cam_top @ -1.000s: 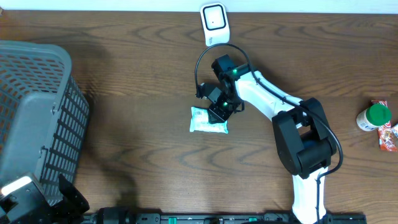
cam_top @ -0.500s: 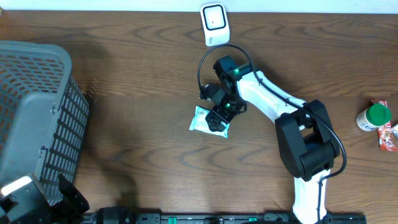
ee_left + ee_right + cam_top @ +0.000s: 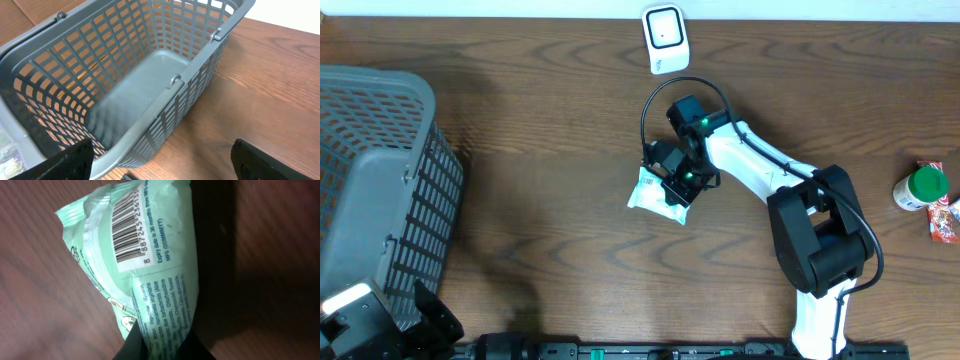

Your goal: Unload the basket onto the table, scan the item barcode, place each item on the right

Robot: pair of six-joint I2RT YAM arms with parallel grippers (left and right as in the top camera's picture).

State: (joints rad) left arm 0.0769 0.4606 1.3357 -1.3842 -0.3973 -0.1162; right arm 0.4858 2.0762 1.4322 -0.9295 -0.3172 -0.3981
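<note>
The green packet sits near the middle of the table. The right gripper is clenched on its end at 3 o'clock, and the dark fingers pinch the folded film between them. I cannot tell if the packet rests on the wood or is a little lifted. Its barcode faces the right wrist camera.

The white scanner stands at 12 o'clock from the packet, at the far edge of the table and well apart from it. Only bare wood lies between them, but the arm's black cable loops over part of this way. The grey basket is at 9 o'clock, far from the packet. At 3 o'clock, near the table's edge, a bottle with a green lid stands touching some red packets.

The left gripper hangs at 7 o'clock beside the basket. Its fingers are spread wide and hold nothing.

The whole barcode shows in the right wrist view. The fingers hide the packet's lower end, and its small print is hard to read. The red packets are partly cut off at the right edge.
</note>
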